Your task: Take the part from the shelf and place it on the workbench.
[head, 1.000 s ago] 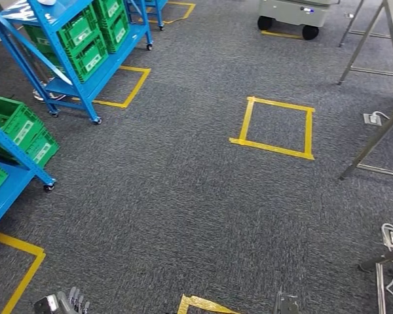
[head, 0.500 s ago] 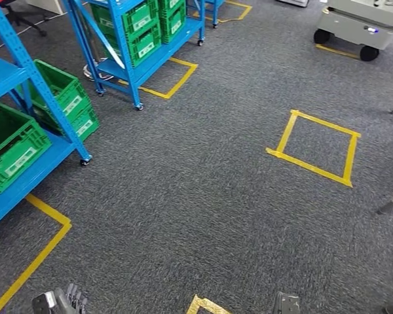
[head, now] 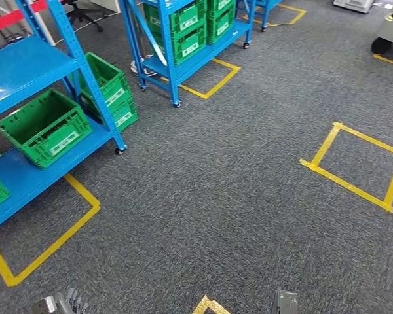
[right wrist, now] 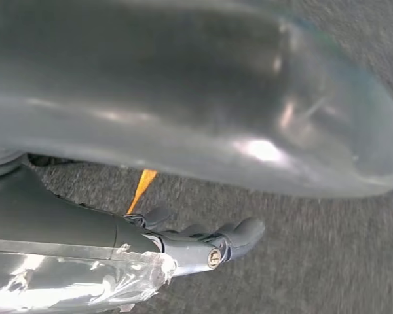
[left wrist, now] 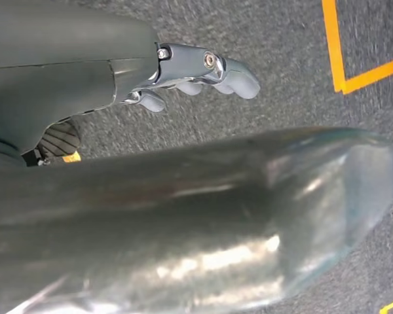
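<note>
Well, part unseen, so heft and grip pt unknowable; green crates (head: 46, 127) at 10 o'clock; left hand (left wrist: 199, 72) and right hand (right wrist: 209, 245) loose-fingered, holding nothing.

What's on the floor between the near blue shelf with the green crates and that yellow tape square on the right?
In the head view, just bare grey carpet lies between the near blue shelf and the yellow tape square; nothing stands on that stretch.
</note>
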Controlling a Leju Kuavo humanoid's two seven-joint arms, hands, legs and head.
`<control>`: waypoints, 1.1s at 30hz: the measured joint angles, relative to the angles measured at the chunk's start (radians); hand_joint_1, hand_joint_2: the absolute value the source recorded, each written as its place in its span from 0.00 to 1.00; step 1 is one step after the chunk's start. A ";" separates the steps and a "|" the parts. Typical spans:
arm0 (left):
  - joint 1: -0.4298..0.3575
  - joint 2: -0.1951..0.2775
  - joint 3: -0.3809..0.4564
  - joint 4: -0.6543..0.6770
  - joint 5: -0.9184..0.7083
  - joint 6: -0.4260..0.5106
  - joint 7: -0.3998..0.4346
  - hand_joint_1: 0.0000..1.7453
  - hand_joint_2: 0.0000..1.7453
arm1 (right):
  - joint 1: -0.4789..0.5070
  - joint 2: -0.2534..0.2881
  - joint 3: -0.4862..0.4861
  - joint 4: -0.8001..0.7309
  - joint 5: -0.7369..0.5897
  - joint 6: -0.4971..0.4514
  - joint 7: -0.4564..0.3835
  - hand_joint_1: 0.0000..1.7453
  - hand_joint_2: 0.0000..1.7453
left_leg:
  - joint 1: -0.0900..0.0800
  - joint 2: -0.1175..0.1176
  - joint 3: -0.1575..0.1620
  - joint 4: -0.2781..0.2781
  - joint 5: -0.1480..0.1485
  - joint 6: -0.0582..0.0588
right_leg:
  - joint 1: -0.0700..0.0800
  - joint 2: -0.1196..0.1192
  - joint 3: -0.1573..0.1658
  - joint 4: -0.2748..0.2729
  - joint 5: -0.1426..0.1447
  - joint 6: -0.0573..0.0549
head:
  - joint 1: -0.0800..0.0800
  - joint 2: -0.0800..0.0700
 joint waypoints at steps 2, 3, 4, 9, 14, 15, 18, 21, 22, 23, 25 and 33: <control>0.001 -0.001 0.000 0.000 -0.001 0.001 0.000 0.00 0.00 | 0.001 0.000 0.000 0.000 0.000 -0.003 0.000 0.00 0.00 | 0.001 0.013 -0.027 0.071 -0.017 -0.002 | 0.002 -0.034 -0.001 0.000 -0.001 0.000 | 0.000 0.000; 0.002 0.000 0.000 0.000 -0.002 0.002 0.000 0.00 0.00 | 0.000 0.000 0.000 0.000 0.000 -0.005 0.000 0.00 0.00 | 0.001 0.016 -0.011 0.050 0.002 -0.003 | 0.002 -0.048 -0.001 0.000 -0.001 0.000 | -0.001 0.000; 0.002 0.000 0.000 0.000 -0.002 0.002 0.000 0.00 0.00 | -0.002 0.000 0.000 0.000 0.001 -0.006 0.000 0.00 0.00 | 0.000 0.025 0.023 -0.006 0.033 -0.002 | 0.002 -0.061 0.000 0.000 -0.002 0.001 | -0.001 0.000; -0.004 0.000 0.000 0.000 -0.002 0.003 0.000 0.00 0.00 | -0.007 0.000 0.002 0.001 0.002 -0.011 0.000 0.00 0.00 | -0.009 0.082 0.134 -0.215 0.096 0.021 | 0.015 -0.116 0.007 0.007 -0.013 0.021 | 0.002 0.000; -0.002 0.002 0.001 -0.002 -0.002 0.004 0.000 0.00 0.00 | -0.010 0.000 0.006 0.001 0.003 -0.012 0.000 0.00 0.00 | -0.001 0.027 0.129 -0.217 0.104 0.049 | 0.004 -0.023 -0.050 0.144 -0.099 0.046 | 0.010 0.000; -0.003 0.001 0.001 -0.002 -0.002 0.003 0.000 0.00 0.00 | -0.008 0.000 0.006 0.001 0.002 -0.012 0.000 0.00 0.00 | -0.001 0.014 0.128 -0.217 0.105 0.052 | 0.003 -0.008 -0.084 0.217 -0.132 0.047 | 0.012 0.000; -0.001 0.001 0.000 -0.002 -0.002 0.003 0.000 0.00 0.00 | -0.007 0.000 0.006 0.002 0.002 -0.012 0.001 0.00 0.00 | -0.001 -0.029 0.127 -0.216 0.108 0.053 | 0.003 0.002 -0.125 0.290 -0.133 0.044 | 0.014 0.000; -0.001 0.001 0.000 -0.002 -0.002 0.003 0.000 0.00 0.00 | -0.008 0.000 0.006 0.002 0.002 -0.012 0.001 0.00 0.00 | 0.001 -0.073 0.126 -0.213 0.111 0.044 | -0.004 0.056 -0.036 0.093 -0.032 0.039 | 0.016 0.000; -0.002 0.001 0.000 -0.002 -0.002 0.003 0.000 0.00 0.00 | -0.009 0.000 0.006 0.002 0.002 -0.012 0.001 0.00 0.00 | 0.001 -0.086 0.123 -0.212 0.113 0.039 | -0.007 0.080 -0.014 0.044 -0.018 0.037 | 0.016 0.000; -0.002 0.001 0.000 -0.002 -0.002 0.003 0.000 0.00 0.00 | -0.009 0.000 0.006 0.003 0.002 -0.012 0.001 0.00 0.00 | 0.002 -0.097 0.118 -0.212 0.115 0.032 | -0.008 0.098 -0.002 0.020 -0.014 0.036 | 0.016 0.000; 0.002 0.001 0.000 -0.002 -0.002 0.003 0.000 0.00 0.00 | -0.010 0.000 0.006 0.003 0.002 -0.012 0.001 0.00 0.00 | 0.007 -0.120 0.109 -0.215 0.123 0.016 | -0.005 0.087 0.001 0.017 -0.013 0.027 | 0.016 0.000; 0.000 -0.001 0.000 -0.002 -0.004 0.007 0.000 0.00 0.00 | -0.007 0.000 0.007 0.006 0.012 -0.027 0.001 0.00 0.00 | 0.002 0.014 -0.027 0.069 -0.003 -0.008 | 0.000 -0.039 0.003 0.005 -0.005 -0.001 | -0.001 0.000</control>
